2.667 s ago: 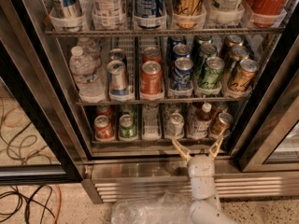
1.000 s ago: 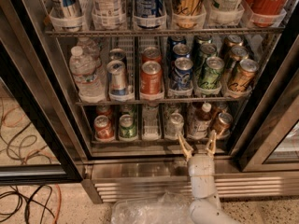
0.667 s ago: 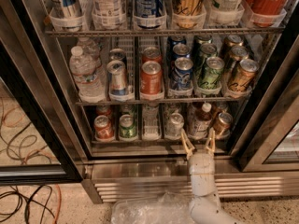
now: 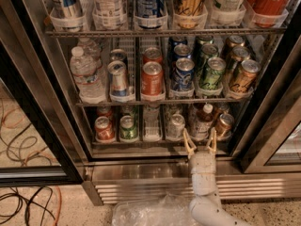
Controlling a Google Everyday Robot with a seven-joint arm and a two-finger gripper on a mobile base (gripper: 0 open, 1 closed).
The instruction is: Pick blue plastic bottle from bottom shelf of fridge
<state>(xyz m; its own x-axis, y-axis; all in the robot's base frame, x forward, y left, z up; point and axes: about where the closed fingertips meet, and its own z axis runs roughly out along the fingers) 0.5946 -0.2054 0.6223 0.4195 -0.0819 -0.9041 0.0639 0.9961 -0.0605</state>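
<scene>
Around the bottom shelf (image 4: 141,144), the fridge (image 4: 141,187) stands with its door open, and fuller racks of cans and bottles sit above that shelf. Below the shelf's front edge, toward its right end, the robot's white arm (image 4: 204,173) reaches upward. At that front edge is the gripper (image 4: 199,138), its two tan fingers spread wide and holding nothing. The blue plastic bottle (image 4: 202,122), dark with a white cap, stands upright on the shelf's right half, just behind the spread fingers and roughly centred between them. A silver can (image 4: 176,125) and a bronze can (image 4: 224,125) flank it on the shelf. The approach looks nearly complete; closing on the bottle and lifting it out remain.
</scene>
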